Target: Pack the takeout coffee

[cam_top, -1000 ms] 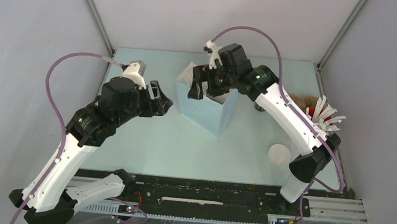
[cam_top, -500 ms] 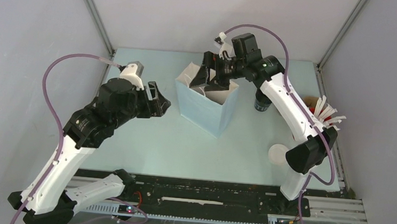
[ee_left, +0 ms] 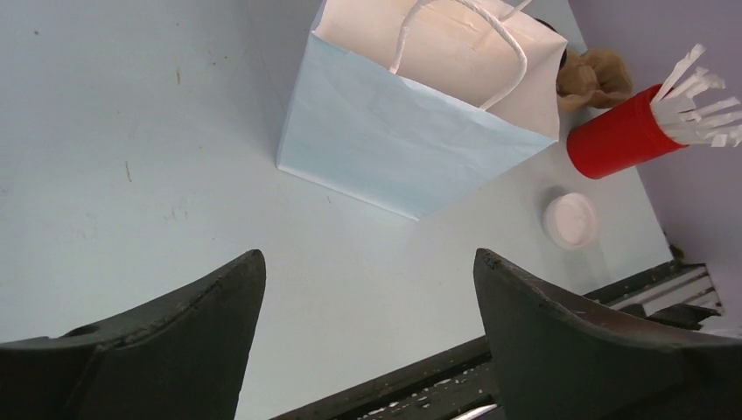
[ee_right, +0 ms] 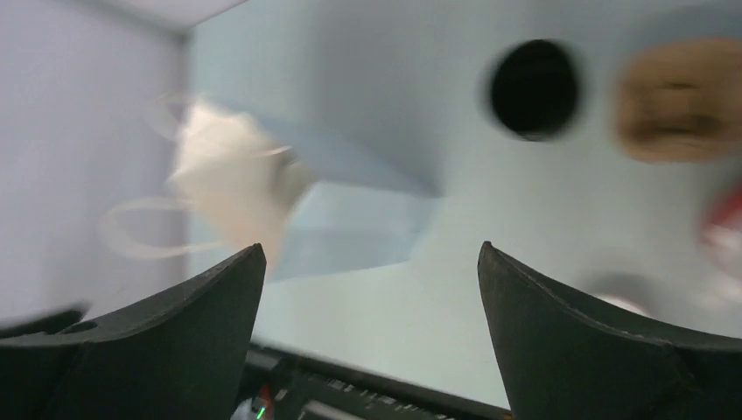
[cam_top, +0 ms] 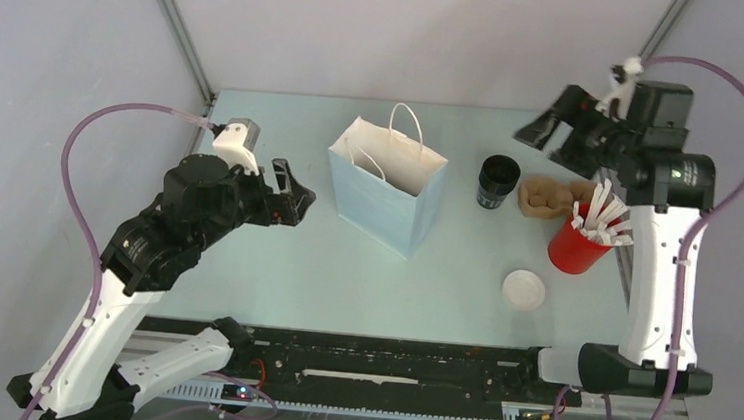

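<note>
A pale blue paper bag (cam_top: 387,186) with white rope handles stands open in the middle of the table. To its right stands a black takeout coffee cup (cam_top: 498,180) with no lid on it. A white lid (cam_top: 523,289) lies flat nearer the front. My left gripper (cam_top: 303,205) hovers just left of the bag, open and empty, and its wrist view looks at the bag (ee_left: 411,131) and the lid (ee_left: 570,219). My right gripper (cam_top: 543,148) is raised at the back right, open and empty. Its blurred wrist view looks down on the cup (ee_right: 534,87) and the bag (ee_right: 350,219).
A brown crumpled item (cam_top: 550,196) lies right of the black cup. A red cup (cam_top: 579,248) full of white sticks stands near the right edge. Grey walls close in the table on three sides, and a black rail (cam_top: 386,367) runs along the front.
My right arm has lifted away from above the bag and swung to the back right, uncovering the cup, brown item and red cup. My left gripper has opened wider and drawn slightly left.
</note>
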### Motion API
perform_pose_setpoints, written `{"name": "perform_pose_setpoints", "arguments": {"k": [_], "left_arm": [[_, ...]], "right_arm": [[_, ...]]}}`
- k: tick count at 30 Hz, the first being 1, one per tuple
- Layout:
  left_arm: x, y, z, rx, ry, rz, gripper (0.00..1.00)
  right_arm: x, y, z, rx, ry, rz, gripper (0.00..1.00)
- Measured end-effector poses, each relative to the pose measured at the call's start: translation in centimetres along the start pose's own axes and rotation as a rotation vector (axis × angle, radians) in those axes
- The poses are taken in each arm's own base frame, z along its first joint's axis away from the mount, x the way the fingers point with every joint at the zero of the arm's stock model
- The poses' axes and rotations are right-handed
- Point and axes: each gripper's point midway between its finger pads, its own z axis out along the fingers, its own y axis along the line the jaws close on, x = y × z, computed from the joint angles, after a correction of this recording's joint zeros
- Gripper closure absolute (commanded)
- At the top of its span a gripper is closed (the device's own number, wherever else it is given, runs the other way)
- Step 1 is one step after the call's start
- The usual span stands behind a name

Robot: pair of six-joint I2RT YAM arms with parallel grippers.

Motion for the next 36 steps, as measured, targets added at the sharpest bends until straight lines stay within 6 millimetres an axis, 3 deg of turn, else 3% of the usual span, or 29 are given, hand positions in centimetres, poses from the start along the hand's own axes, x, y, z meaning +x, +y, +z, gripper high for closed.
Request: {"name": "perform_pose_setpoints", "arguments": {"k": [2,5,10,12,15,18,21,30,36], "left_arm": [[0.0,0.2,0.1,-0.001,0.005,0.026,0.07],[0.3,0.4,0.4,0.003,0.023,0.065,0.04],[1.3,1.0,0.5,0.006,0.050,0.118,0.00],[1.7,1.3,0.3,0.004,0.053,0.129,0.00],[1.9,1.4,0.0,0.004,0.049,0.138,0.00],[1.9,1.6,-0.1,-0.003,0.050,0.148,0.00],[2.0,1.7,-0.1,-0.006,0.055,0.153,0.00],[2.4,1.8,0.3,-0.013,0.077,0.155,0.00],[2.5,1.9,0.5,-0.017,0.085,0.156,0.00]], "right_arm": [[-1.0,-5.0,-1.3,0.196,-0.071,0.021,0.04],[-0.7,-11.6,-1.7,0.463,-0.084,0.028,0.08],[3.2,-20.6,0.0,0.793,0.115,0.013,0.23],[4.5,-22.4,0.4,0.859,0.191,-0.006,0.25],[4.9,-23.5,0.6,0.939,0.239,-0.069,0.28],[4.8,-23.8,0.5,0.994,0.247,-0.130,0.43],[5.1,-23.9,0.8,1.019,0.257,-0.183,0.45],[6.6,-24.8,1.7,1.114,0.314,-0.289,0.66],[6.0,-25.4,1.6,1.166,0.294,-0.339,0.75]]}}
